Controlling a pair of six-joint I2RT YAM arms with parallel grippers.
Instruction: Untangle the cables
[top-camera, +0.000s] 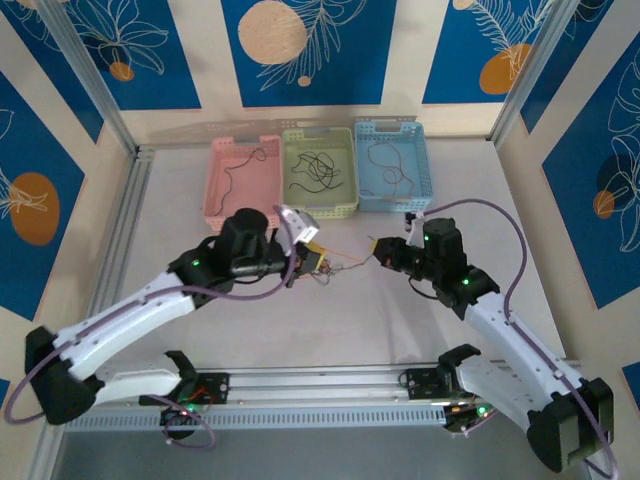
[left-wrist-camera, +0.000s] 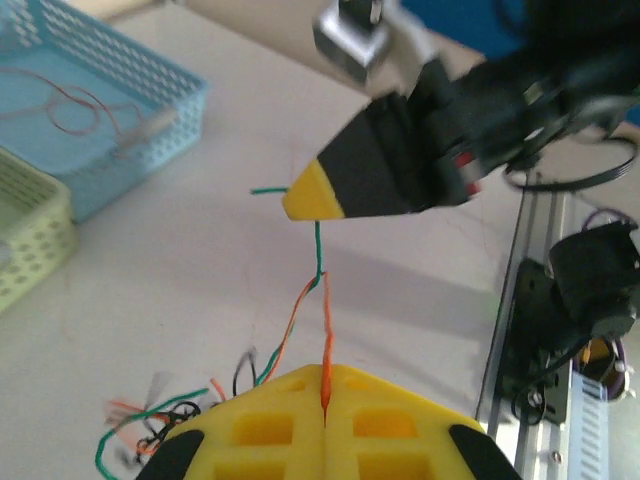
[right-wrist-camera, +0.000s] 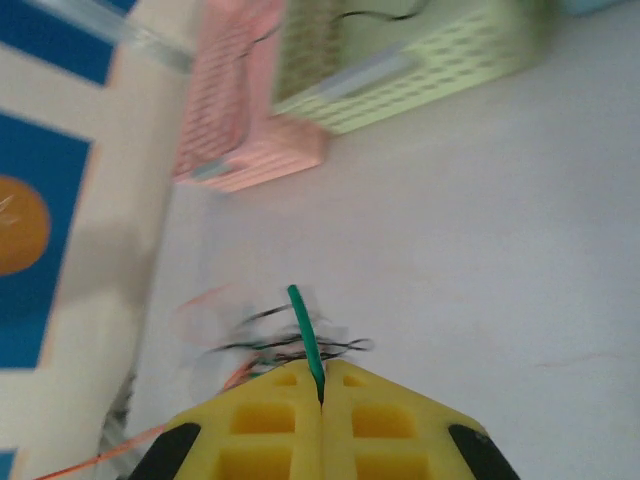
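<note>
Between the two pincers, mid-table: the cables (top-camera: 345, 263) are strung out with their long axis running left to right.
Noted: left gripper (left-wrist-camera: 325, 392) clenched on an orange wire (left-wrist-camera: 327, 335), right gripper (right-wrist-camera: 321, 388) clenched on a green wire (right-wrist-camera: 304, 325). The strands twist together midway. The main knot (left-wrist-camera: 150, 432) hangs in the air (top-camera: 330, 325) just beside the left gripper, so it is the nearer arm. Bare white surface with open room toward the near edge; three baskets (top-camera: 320, 172) stand well back.

The baskets (top-camera: 325, 210) are matt latticed plastic, the table (top-camera: 380, 320) a smooth matt white surface, the rail (top-camera: 320, 380) along its near edge brushed metal, and the cables (left-wrist-camera: 326, 340) smooth, plastic-sheathed.
</note>
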